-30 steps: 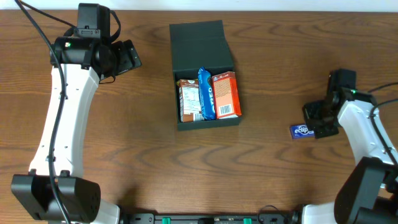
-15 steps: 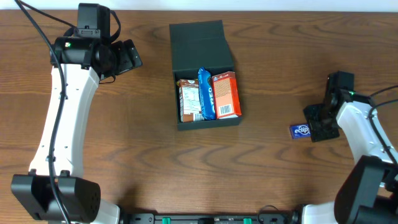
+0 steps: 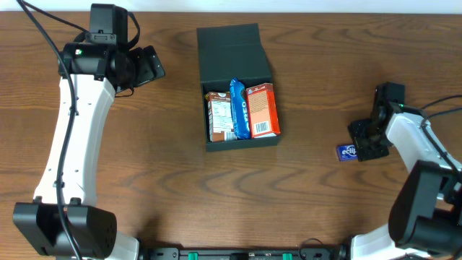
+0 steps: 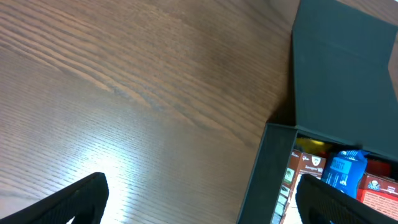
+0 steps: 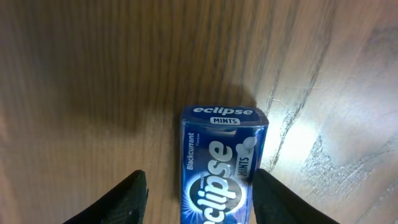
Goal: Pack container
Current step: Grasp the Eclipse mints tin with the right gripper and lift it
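Note:
The dark container [image 3: 204,108] sits mid-table with its flap lid [image 3: 231,52] folded back. Inside stand a brown packet [image 3: 219,115], a blue packet [image 3: 239,108] and an orange box [image 3: 263,110]. A blue Eclipse mints pack [image 3: 348,152] lies flat on the wood at the right. My right gripper [image 3: 363,144] is open right beside it. In the right wrist view the mints pack [image 5: 221,155] lies between the fingers of the right gripper [image 5: 200,190], with a gap on the left side. My left gripper [image 3: 149,66] hangs open left of the container, holding nothing. Its wrist view shows the container wall [image 4: 258,180].
Bare brown wood table [image 3: 144,180] surrounds everything. The left arm's white link [image 3: 72,130] runs down the left side. The right arm's base [image 3: 426,209] stands at the lower right corner.
The right gripper has gone from shut to open and shifted slightly left and back, so its fingers now sit either side of the mints pack. The left arm stays still.

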`<act>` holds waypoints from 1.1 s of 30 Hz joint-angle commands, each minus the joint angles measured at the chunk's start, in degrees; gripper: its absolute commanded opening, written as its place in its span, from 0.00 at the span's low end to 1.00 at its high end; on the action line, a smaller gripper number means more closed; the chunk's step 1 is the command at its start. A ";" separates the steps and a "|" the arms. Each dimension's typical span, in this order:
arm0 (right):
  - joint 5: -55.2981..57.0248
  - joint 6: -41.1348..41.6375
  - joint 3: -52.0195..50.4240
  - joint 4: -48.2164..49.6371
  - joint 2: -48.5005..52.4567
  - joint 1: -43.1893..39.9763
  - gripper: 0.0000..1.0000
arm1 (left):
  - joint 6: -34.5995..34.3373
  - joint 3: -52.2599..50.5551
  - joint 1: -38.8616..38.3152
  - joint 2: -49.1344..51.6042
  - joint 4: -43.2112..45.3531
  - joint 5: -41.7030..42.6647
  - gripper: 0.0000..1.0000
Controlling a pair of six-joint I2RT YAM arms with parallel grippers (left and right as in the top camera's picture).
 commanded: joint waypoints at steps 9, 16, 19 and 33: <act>-2.45 -1.03 -0.31 1.25 5.20 0.39 0.51 | -0.26 1.14 0.42 -0.26 -0.15 -1.01 0.98; -2.43 -1.03 -0.31 1.49 5.20 0.39 0.40 | -0.26 1.14 0.42 -0.26 -0.13 -1.01 0.98; -2.45 -1.46 -0.31 1.75 5.20 0.39 0.38 | -0.26 1.14 0.42 -0.26 -0.13 -1.03 0.98; -10.16 -10.62 1.25 7.98 5.20 0.39 0.22 | -0.22 1.14 0.42 -0.26 -0.02 -1.05 0.97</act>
